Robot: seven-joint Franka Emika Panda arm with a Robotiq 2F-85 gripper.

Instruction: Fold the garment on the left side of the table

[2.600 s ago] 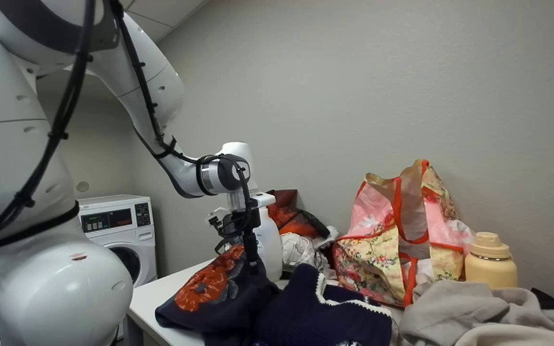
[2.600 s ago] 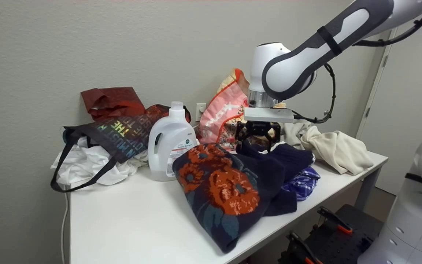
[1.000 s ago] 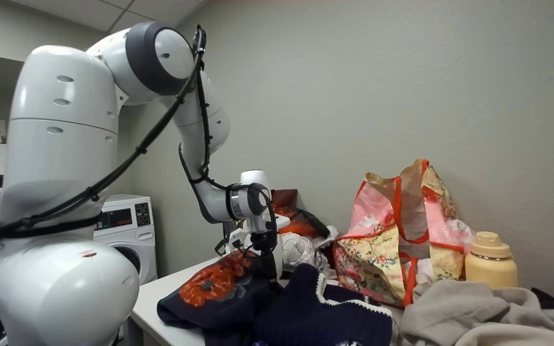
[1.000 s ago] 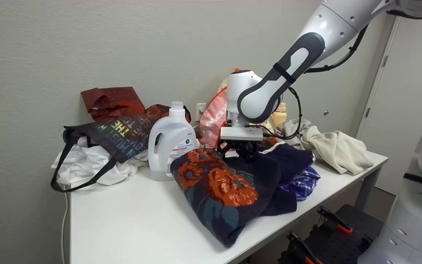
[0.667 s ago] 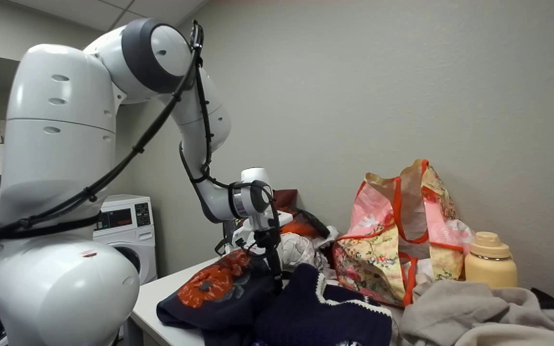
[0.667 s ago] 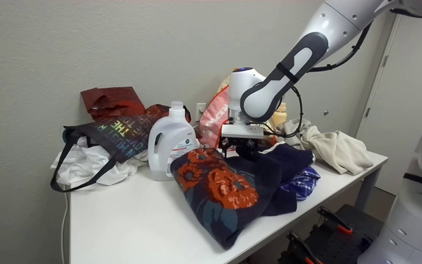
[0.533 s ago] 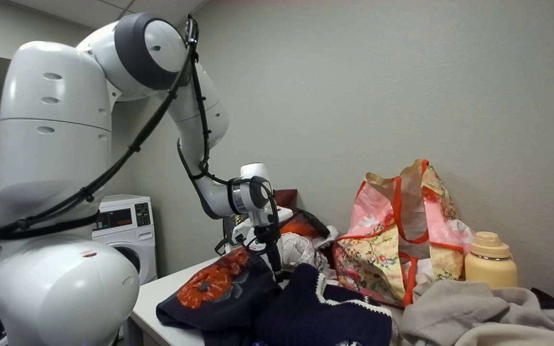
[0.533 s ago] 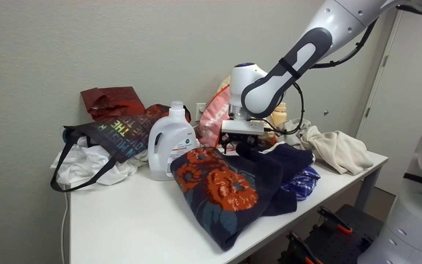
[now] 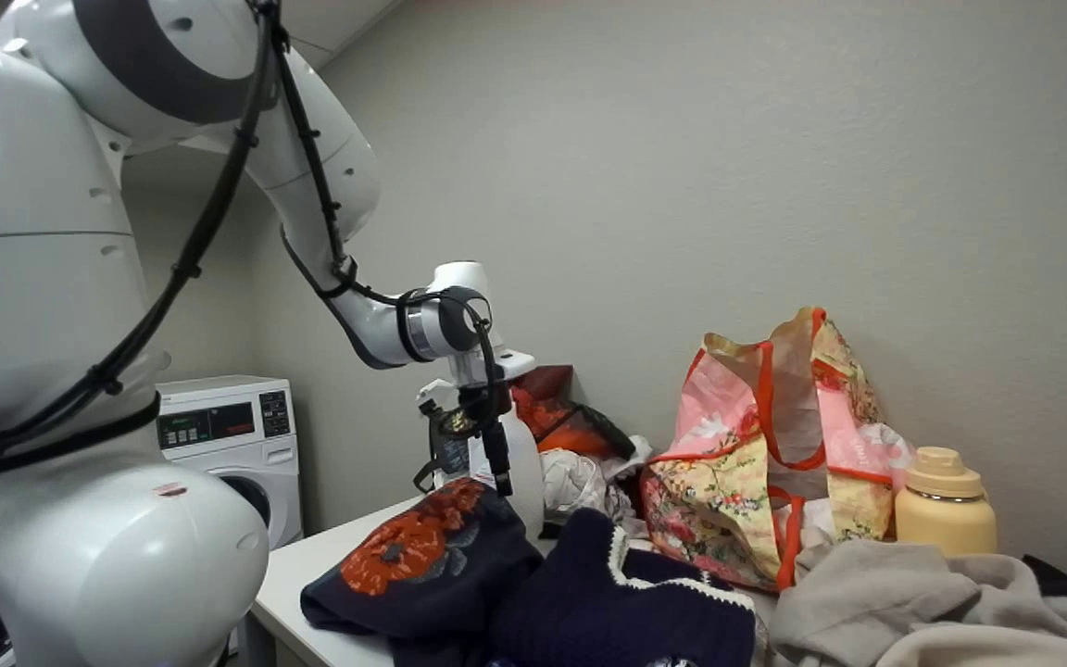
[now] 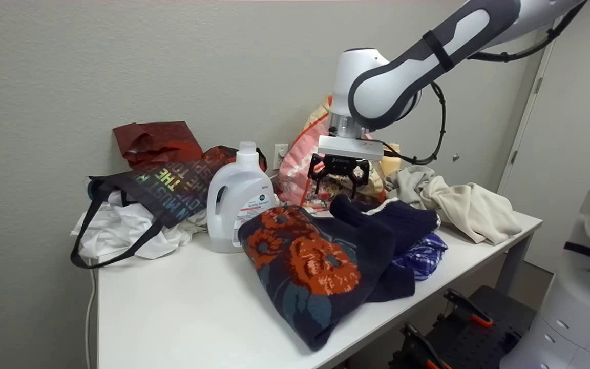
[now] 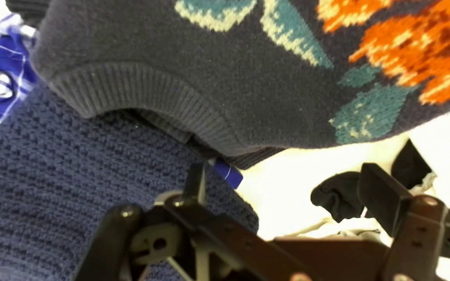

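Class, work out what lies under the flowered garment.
The flowered garment lies partly on the white table; in the wrist view its ribbed edge overlaps the navy knit. Anything deeper underneath is covered.

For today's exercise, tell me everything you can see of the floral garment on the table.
The floral garment is dark, soft-looking knitwear with orange-red flowers, teal leaves and, in the wrist view, a curved ribbed band. It lies rumpled near the edge of the white table, its band lapping over a navy knit. A detergent jug stands close by; whether they touch is unclear. The open end effector hangs apart from the garment.
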